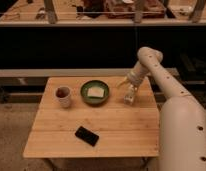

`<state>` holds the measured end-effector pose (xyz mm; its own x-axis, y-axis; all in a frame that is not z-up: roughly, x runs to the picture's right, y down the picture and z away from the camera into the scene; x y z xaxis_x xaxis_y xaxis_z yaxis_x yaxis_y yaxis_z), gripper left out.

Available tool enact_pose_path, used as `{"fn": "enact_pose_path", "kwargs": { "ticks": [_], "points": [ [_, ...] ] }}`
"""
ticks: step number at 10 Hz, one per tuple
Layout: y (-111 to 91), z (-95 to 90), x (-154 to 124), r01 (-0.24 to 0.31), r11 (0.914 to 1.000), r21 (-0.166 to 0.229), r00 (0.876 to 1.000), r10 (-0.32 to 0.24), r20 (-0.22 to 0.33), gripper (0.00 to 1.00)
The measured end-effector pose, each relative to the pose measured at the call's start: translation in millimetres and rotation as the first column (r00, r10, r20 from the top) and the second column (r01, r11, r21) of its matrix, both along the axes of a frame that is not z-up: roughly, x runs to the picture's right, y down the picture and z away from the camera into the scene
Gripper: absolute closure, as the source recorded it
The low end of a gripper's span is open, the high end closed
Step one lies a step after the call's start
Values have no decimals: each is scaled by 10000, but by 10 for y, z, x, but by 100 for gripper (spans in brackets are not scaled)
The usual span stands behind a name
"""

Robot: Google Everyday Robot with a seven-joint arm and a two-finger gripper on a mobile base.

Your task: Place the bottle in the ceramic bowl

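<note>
The bottle is small, pale and yellowish, and stands upright on the right part of the wooden table. My gripper is directly over the bottle's top, at or touching it. The ceramic bowl is dark green, shallow and round. It sits left of the bottle at the table's back middle, with a pale flat piece inside it. The bottle is outside the bowl, about a bowl's width from its centre.
A whitish mug with a dark inside stands left of the bowl. A black flat phone-like object lies on the front middle of the table. My white arm reaches in from the right. A dark counter and rail run behind the table.
</note>
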<state>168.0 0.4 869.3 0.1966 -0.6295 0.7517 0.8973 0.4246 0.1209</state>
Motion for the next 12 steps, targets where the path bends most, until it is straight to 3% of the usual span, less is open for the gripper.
{"fn": "enact_pose_path", "kwargs": {
  "ticks": [2,3,5,7,8,9,10,12],
  "points": [
    [-12,-24,253,906,9938,651,9931,-950,694,35],
    [-39,-55,260,1010,9918,778,9920,-1064,677,35],
    [-152,-218,216,648,9949,770,9978,-637,-162,35],
    [-236,-410,259,99,9961,872,9905,22,-1377,35],
    [-277,-533,230,-125,9949,1004,9766,337,-2123,35],
    [-389,-751,189,-321,9913,1276,9475,708,-3119,35],
    [-461,-897,161,-391,9887,1447,9242,908,-3711,35],
    [-570,-1082,125,-180,9848,1729,8991,916,-4280,35]
  ]
}}
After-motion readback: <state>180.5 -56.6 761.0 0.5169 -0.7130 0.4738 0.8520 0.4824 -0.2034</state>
